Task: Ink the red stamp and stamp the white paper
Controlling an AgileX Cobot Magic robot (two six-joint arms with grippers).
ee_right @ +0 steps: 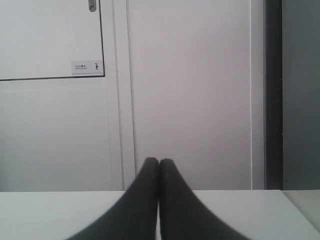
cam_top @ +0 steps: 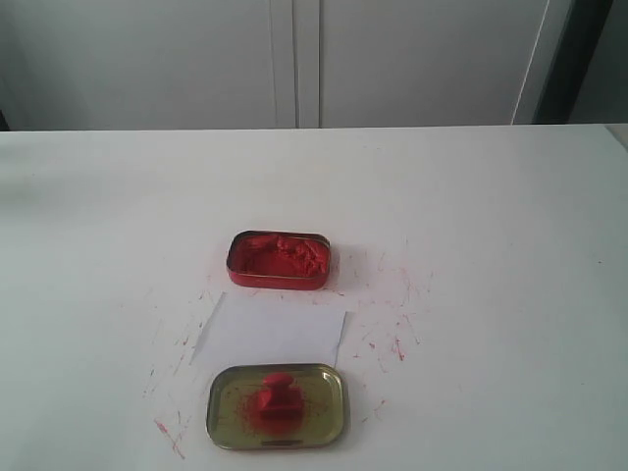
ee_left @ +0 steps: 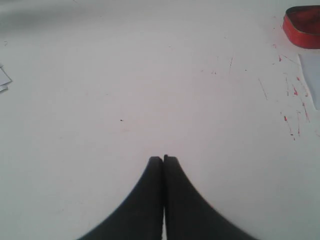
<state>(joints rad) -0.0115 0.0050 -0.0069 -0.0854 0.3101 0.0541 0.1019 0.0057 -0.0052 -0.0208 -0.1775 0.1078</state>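
Observation:
The red stamp point(cam_top: 277, 392) stands in the gold-coloured tin lid point(cam_top: 228, 417) near the front of the table. Just behind the lid lies the white paper point(cam_top: 270, 332), and behind that the red tin of ink paste point(cam_top: 280, 259). No arm shows in the exterior view. My left gripper point(ee_left: 163, 159) is shut on nothing over bare tabletop, with the red tin point(ee_left: 302, 26) and a paper edge point(ee_left: 312, 80) far off at the frame's rim. My right gripper point(ee_right: 159, 161) is shut and empty, facing the cabinet doors.
Red ink specks and streaks point(cam_top: 397, 345) mark the white tabletop around the tins. White cabinet doors point(cam_top: 294, 59) stand behind the table's far edge. A small white scrap point(ee_left: 3, 80) lies at the edge of the left wrist view.

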